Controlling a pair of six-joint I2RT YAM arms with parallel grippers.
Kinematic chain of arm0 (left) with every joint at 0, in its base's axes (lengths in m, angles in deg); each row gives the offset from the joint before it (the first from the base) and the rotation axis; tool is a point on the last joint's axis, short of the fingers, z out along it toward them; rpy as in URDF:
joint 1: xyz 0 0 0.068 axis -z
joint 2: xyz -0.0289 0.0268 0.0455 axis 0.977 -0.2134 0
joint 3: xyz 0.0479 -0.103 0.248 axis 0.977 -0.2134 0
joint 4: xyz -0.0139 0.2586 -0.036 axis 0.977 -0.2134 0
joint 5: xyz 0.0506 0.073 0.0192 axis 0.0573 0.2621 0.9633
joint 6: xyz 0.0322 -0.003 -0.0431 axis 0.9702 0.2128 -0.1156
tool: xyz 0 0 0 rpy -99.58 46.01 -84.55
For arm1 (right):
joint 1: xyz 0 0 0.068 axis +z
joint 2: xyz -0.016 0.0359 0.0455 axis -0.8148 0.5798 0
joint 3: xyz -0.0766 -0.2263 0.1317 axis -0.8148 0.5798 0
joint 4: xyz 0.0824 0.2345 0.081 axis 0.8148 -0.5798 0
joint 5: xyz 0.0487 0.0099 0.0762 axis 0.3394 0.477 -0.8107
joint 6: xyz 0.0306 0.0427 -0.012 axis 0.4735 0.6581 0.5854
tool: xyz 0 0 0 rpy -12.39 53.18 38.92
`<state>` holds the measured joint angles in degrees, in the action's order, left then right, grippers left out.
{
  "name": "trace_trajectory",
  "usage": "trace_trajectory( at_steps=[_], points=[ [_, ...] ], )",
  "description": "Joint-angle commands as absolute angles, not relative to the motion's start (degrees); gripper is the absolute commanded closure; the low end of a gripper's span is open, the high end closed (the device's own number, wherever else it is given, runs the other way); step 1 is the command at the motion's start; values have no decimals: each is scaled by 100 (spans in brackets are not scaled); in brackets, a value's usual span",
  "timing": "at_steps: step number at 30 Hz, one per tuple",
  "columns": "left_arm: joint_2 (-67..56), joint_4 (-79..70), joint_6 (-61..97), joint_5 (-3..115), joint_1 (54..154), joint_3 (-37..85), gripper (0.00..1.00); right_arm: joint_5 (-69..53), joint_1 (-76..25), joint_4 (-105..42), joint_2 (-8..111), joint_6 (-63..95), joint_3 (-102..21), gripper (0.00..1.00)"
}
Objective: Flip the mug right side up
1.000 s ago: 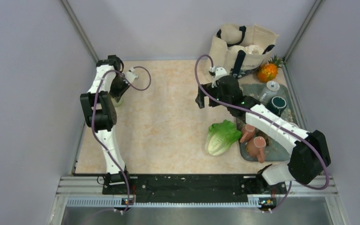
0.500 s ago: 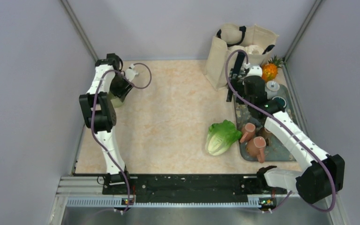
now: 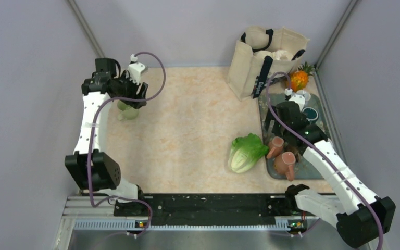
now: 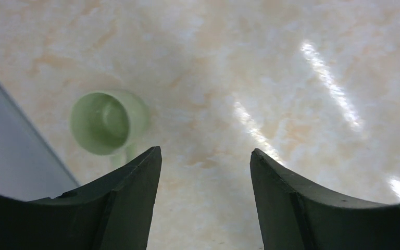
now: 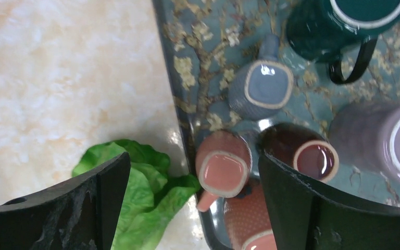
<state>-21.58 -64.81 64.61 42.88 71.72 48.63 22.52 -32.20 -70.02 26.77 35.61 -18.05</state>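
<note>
My left gripper (image 4: 205, 151) hangs over the beige marbled tabletop (image 4: 302, 62) with its 2 dark fingers spread wide and nothing between them. It has no hold on anything. The pale green ceramic mug (image 4: 108, 122) stands by itself on the table, close to the grey left wall and off to one side of my fingers, touching neither. From the wrist camera I look down into what I take to be its hollow, with a round rim and a deeper shade inside. My judgement is that it sits mouth up on its base, with the stub of its handle pointing toward the lower edge of that view. I read the spread fingers and the height above the mug as a stance that leaves it free to stand without a nudge. My right gripper (image 5: 194, 156) is also spread wide and empty. It hovers over the blue blossom-patterned tray (image 5: 187, 67), crowded with pink, brown and dark teal cups, beside the leafy green lettuce (image 5: 135, 177) and well apart from the green mug, so it cannot disturb it.
</note>
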Motion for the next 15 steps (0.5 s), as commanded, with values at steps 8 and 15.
trace_trajectory(
  at_steps=[8, 15],
  points=[
    [-959, -6120, 5933, 2877, 7272, 2980, 33, 3252, -3196, -7319, 2756, 4234, -1171, 29],
    [-809, -6133, 5974, 2575, 7270, 2954, 32, 2568, -3195, -6855, 2578, 4467, -720, 29]
  ],
)
